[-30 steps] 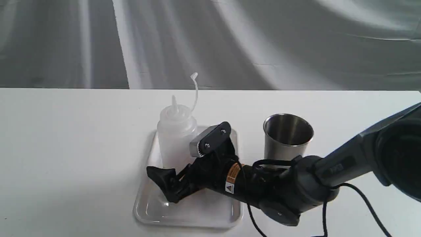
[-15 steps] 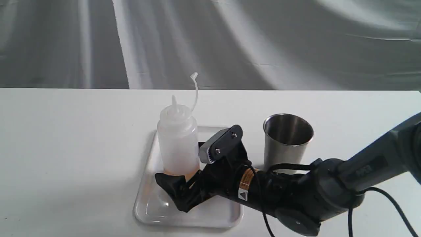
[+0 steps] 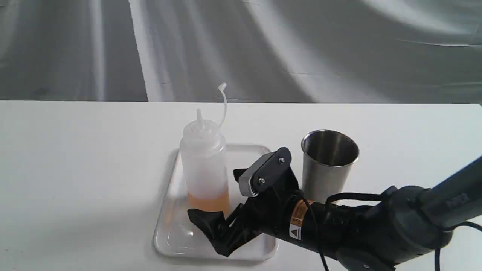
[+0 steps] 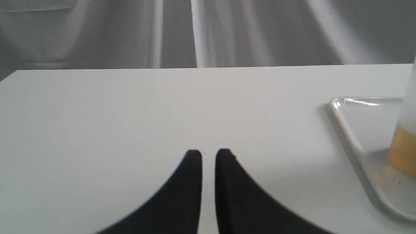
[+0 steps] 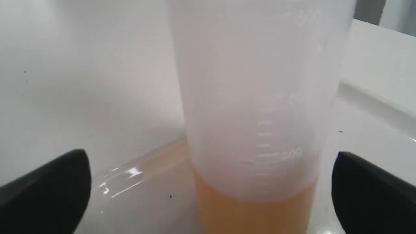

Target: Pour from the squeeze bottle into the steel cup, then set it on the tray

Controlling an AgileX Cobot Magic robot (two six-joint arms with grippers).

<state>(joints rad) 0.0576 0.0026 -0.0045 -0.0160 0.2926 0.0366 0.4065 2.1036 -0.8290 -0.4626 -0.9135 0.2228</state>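
Observation:
The squeeze bottle [image 3: 204, 165] stands upright on the white tray [image 3: 171, 241], its cap hanging off the curved tether and amber liquid low inside. My right gripper [image 3: 216, 195] is open just in front of the bottle, one finger on each side and touching nothing. In the right wrist view the bottle [image 5: 256, 113] fills the middle between the black fingertips [image 5: 48, 188]. The steel cup [image 3: 328, 165] stands on the table right of the tray. Far to the left my left gripper [image 4: 208, 154] hovers shut over bare table, with the tray's rim [image 4: 344, 126] and the bottle's edge [image 4: 404, 146] off to one side.
The right arm's dark body [image 3: 376, 229] lies low across the near right of the white table [image 3: 75, 169], in front of the cup. A grey cloth backdrop [image 3: 263, 49] hangs behind the table's far edge.
My open right gripper has drawn back from the bottle, toward the near right. The bottle stays standing on the tray, and its amber liquid now shows. The cup has not moved.

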